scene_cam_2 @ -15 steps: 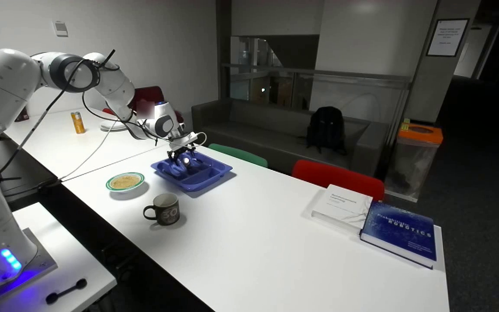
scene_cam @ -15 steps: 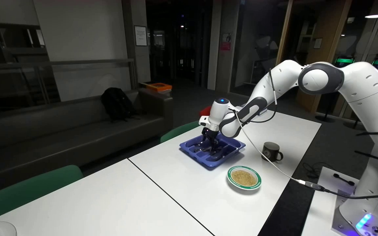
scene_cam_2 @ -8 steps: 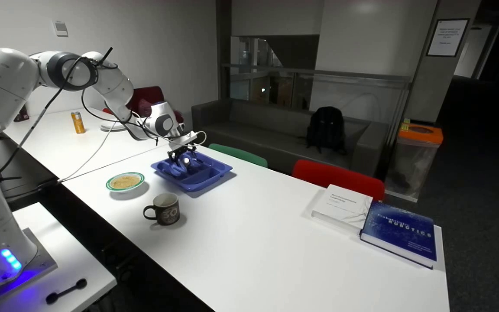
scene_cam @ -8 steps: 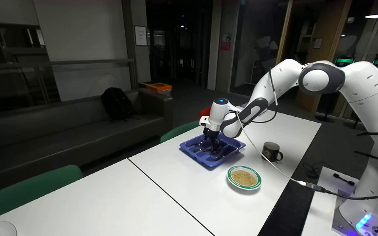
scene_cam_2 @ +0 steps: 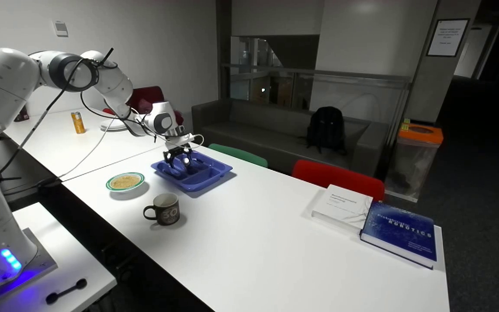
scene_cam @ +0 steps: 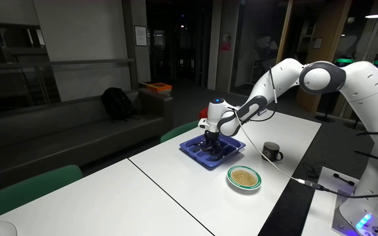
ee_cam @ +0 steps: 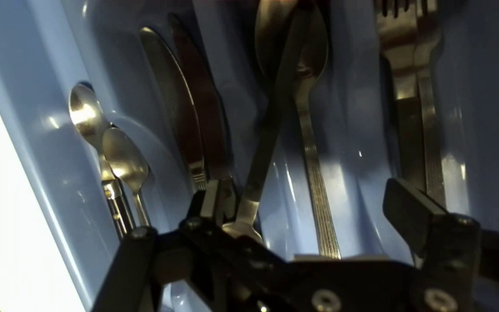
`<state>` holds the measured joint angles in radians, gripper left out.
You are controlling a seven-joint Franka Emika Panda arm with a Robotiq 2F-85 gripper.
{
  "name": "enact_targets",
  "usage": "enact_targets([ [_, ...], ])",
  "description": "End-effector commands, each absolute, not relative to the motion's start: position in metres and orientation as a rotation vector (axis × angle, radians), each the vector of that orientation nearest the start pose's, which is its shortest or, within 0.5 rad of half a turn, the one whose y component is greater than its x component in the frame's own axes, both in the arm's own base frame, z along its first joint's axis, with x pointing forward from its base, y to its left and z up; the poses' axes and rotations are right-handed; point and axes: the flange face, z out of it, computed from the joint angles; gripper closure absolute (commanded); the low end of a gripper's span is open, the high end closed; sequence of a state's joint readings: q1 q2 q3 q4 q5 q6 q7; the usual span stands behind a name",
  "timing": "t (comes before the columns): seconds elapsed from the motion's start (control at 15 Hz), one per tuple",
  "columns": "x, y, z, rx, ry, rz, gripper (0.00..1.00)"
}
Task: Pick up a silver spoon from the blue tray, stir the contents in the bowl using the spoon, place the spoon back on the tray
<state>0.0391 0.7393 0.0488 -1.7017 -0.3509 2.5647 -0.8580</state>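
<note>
The blue tray (scene_cam: pixel 194 158) lies on the table in both exterior views (scene_cam_2: pixel 194 188) and fills most of the wrist view (ee_cam: pixel 37 143). It holds cutlery in compartments. My gripper (scene_cam: pixel 212 149) is over the tray, pointing down, also in an exterior view (scene_cam_2: pixel 179 161). In the wrist view the gripper (ee_cam: pixel 308 195) is open. A silver spoon's (ee_cam: pixel 316 186) ribbed handle lies between the fingers, apart from both. A dark-handled utensil (ee_cam: pixel 262 160) crosses over the spoons' heads near the left finger. The bowl (scene_cam: pixel 244 187), green-rimmed, holds tan contents (scene_cam: pixel 244 178), also in an exterior view (scene_cam_2: pixel 125 181).
A dark mug (scene_cam: pixel 271 151) stands near the bowl and tray, also in an exterior view (scene_cam_2: pixel 167 211). Two small spoons (ee_cam: pixel 126 162), knives (ee_cam: pixel 176 99) and forks (ee_cam: pixel 405 56) lie in other compartments. Raised dividers separate them. Two books (scene_cam_2: pixel 399 234) lie at the table's far end.
My gripper has shifted slightly sideways over the tray, and the hand's tilt has changed slightly. The tray, bowl and mug have not moved.
</note>
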Motion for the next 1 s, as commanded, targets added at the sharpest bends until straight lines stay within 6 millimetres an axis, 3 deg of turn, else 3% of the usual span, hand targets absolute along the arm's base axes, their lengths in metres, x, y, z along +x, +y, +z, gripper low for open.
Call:
enact_targets([
  [0.0, 0.686, 0.051, 0.190, -2.758, -1.873, -0.067, 0.00],
  [0.4, 0.699, 0.033, 0.189, -2.774, -1.813, -0.100, 0.00],
  [0.93, 0.708, 0.026, 0.180, -2.747, -1.710, -0.107, 0.00],
])
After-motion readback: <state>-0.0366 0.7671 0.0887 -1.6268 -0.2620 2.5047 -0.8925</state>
